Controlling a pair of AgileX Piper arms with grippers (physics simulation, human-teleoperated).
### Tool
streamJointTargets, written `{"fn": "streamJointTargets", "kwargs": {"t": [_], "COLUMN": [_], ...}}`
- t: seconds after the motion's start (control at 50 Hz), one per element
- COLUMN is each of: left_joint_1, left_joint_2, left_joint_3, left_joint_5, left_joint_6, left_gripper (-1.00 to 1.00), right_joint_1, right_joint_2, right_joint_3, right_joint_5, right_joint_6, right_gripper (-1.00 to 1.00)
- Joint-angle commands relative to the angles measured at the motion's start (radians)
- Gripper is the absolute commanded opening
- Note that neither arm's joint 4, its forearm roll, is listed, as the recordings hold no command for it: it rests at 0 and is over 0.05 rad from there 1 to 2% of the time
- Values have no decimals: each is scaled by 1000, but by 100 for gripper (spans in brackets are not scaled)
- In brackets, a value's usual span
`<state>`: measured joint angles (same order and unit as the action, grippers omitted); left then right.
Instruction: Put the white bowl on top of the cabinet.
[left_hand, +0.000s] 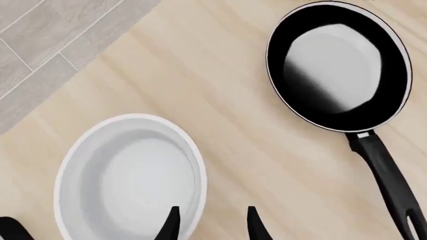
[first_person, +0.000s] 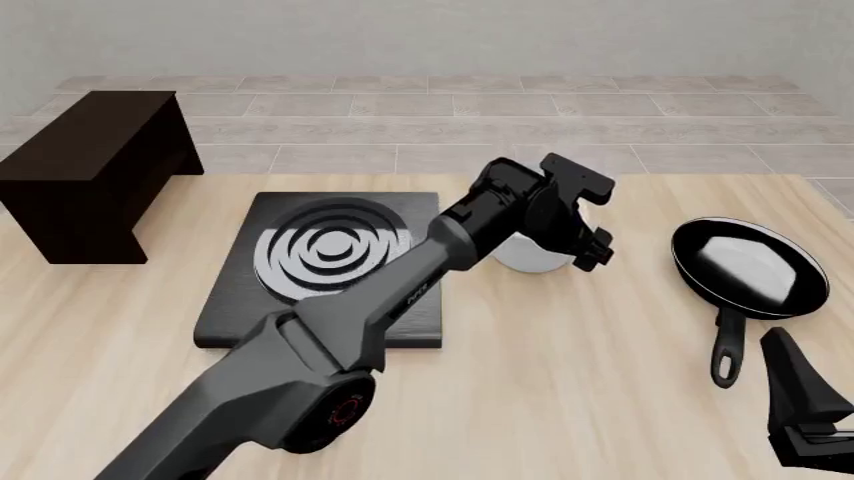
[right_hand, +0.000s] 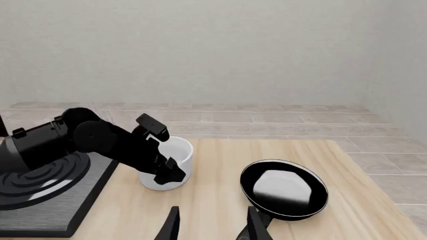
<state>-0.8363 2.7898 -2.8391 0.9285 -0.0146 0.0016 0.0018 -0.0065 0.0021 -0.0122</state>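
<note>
1. Standing at the far left of the front view, the cabinet (first_person: 94, 170) sat dark and box-shaped at the table's left edge with its flat top bare, well apart from everything else.
2. Next along, the black stove plate (first_person: 327, 265) with its pale rings lay flat on the table (first_person: 561, 390), and the left arm reached over its near right corner.
3. The left gripper (first_person: 587, 225) hung at the white bowl (first_person: 531, 255), which stood upright on the table just right of the stove plate. In the left wrist view its fingers (left_hand: 172, 226) were parted, one tip over the bowl's (left_hand: 130, 175) inside and the other outside the wall, so they straddled the rim with nothing gripped.
4. The bowl looked glossy, rigid and light, probably slippery and liable to chip if dropped. Its tall, nearly straight wall seemed the best hold: pinch the rim, one finger in and one out, squarely and firmly.
5. Further right, the black frying pan (first_person: 747, 265) lay near the bowl but not touching it, handle toward the arms.
6. At the far right, the right gripper (right_hand: 210, 222) rested low, open and empty, near the pan's handle.
</note>
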Motion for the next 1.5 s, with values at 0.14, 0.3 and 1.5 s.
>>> {"fn": "streamJointTargets", "kwargs": {"t": [0.14, 0.3, 1.5], "left_joint_1": [5, 6, 50], "left_joint_2": [50, 69, 181], "left_joint_3": [10, 10, 8], "left_joint_5": [-12, -18, -77], "left_joint_6": [2, -4, -3], "left_gripper": [100, 100, -100], "right_joint_1": [0, 0, 0], "right_joint_2": [0, 0, 0], "right_joint_3": [0, 0, 0], "right_joint_5": [0, 0, 0], "right_joint_6": [0, 0, 0], "right_gripper": [100, 100, 100]}}
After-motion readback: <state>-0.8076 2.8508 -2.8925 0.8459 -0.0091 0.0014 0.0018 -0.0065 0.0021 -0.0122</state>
